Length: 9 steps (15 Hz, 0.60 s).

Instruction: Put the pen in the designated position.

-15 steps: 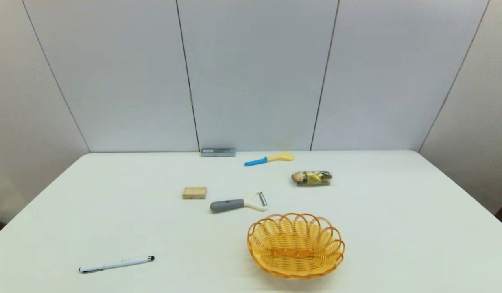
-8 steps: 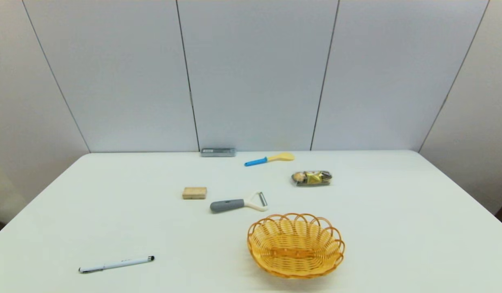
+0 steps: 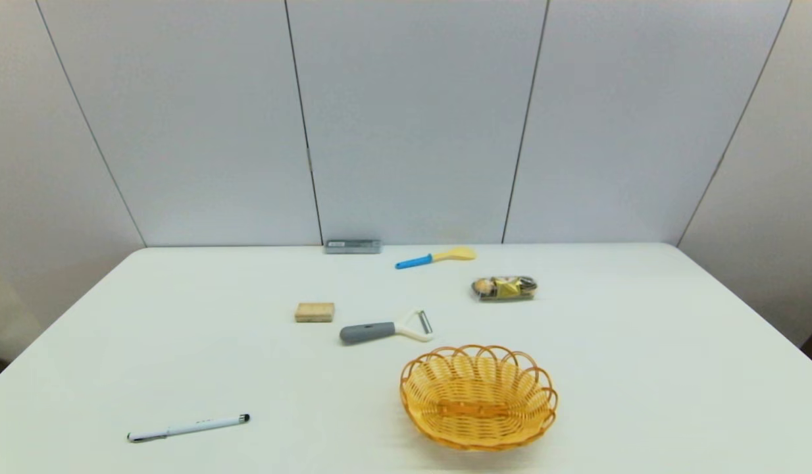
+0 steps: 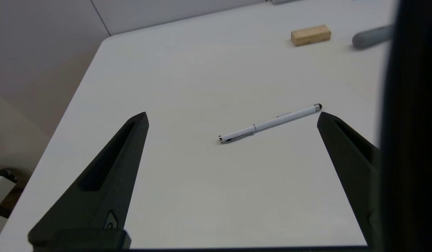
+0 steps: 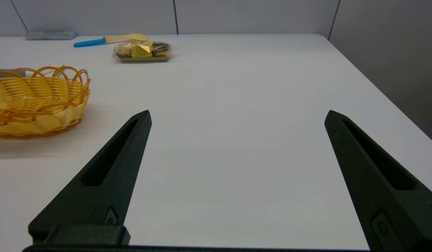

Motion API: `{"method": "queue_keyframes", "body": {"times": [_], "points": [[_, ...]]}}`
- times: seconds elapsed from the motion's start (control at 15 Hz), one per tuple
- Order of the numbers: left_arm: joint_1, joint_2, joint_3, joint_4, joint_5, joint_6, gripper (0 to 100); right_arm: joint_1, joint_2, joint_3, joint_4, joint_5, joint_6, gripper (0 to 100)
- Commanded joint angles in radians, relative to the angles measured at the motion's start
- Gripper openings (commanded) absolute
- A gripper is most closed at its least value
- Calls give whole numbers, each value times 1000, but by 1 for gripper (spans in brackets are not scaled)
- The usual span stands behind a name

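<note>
The slim white pen (image 3: 188, 428) lies flat near the table's front left, black tip pointing right. In the left wrist view the pen (image 4: 270, 123) rests on the table just beyond my left gripper (image 4: 232, 115), which is open and holds nothing. My right gripper (image 5: 237, 113) is open too, hovering over bare table at the right, with the yellow wicker basket (image 5: 34, 101) off to its side. Neither arm shows in the head view.
The basket (image 3: 478, 396) stands at front centre. Behind it lie a grey-handled peeler (image 3: 385, 328), a wooden block (image 3: 314, 312), a wrapped snack pack (image 3: 505, 288), a blue-handled yellow spoon (image 3: 435, 257) and a grey case (image 3: 353, 246) by the wall.
</note>
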Motion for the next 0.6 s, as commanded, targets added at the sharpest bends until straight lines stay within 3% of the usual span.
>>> {"method": "queue_keyframes", "body": {"times": [0.07, 0.6], "points": [[-2, 231, -54, -3, -106, 73, 100, 0, 1, 2, 0, 0, 0, 100], [1, 665, -195, 2, -344, 379, 100, 0, 1, 2, 0, 0, 0, 100]]}}
